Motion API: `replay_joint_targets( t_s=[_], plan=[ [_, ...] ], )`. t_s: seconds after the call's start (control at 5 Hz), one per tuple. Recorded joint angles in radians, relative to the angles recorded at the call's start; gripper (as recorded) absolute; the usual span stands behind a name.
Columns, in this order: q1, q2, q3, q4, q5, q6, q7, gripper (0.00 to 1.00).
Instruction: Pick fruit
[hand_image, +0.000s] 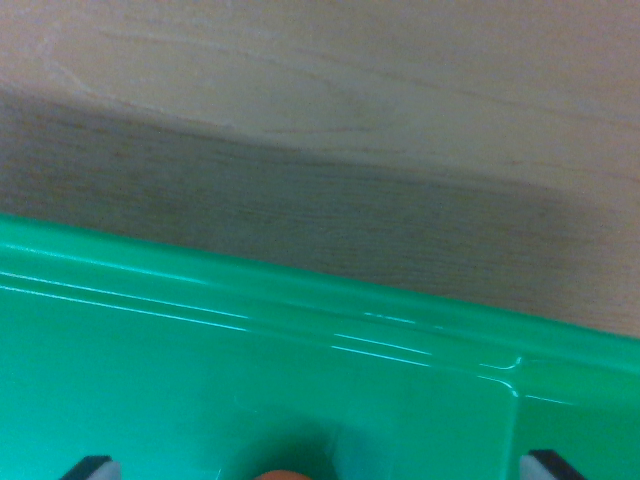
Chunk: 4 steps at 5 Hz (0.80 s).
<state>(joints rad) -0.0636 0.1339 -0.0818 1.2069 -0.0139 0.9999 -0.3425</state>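
A small sliver of an orange, rounded fruit (284, 474) shows at the very bottom edge of the wrist view; most of it is cut off. It lies inside a green plastic bin (300, 330), close to the bin's wall. Only the dark tips of my gripper (320, 466) show, one fingertip (93, 467) at the wrist view's left and one at the right. They stand far apart, open, with the fruit between them and not touching either tip.
The bin's glossy rim runs across the frame, slanting down to the wrist view's right. Beyond it lies a light wooden tabletop (330, 100), with a band of shadow along the bin.
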Motion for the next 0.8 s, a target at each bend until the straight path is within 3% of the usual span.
replay_joint_targets(
  t_s=[0.2,0.4,0.6,0.8],
  plan=[
    [-0.0019,0.015,0.000,-0.041,0.0073,-0.046,-0.022,0.00],
    [-0.0019,0.015,0.000,-0.041,0.0073,-0.046,-0.022,0.00],
    [-0.0038,0.029,-0.001,-0.080,0.0143,-0.091,-0.044,0.00],
    [-0.0038,0.029,-0.001,-0.080,0.0143,-0.091,-0.044,0.00]
  ],
)
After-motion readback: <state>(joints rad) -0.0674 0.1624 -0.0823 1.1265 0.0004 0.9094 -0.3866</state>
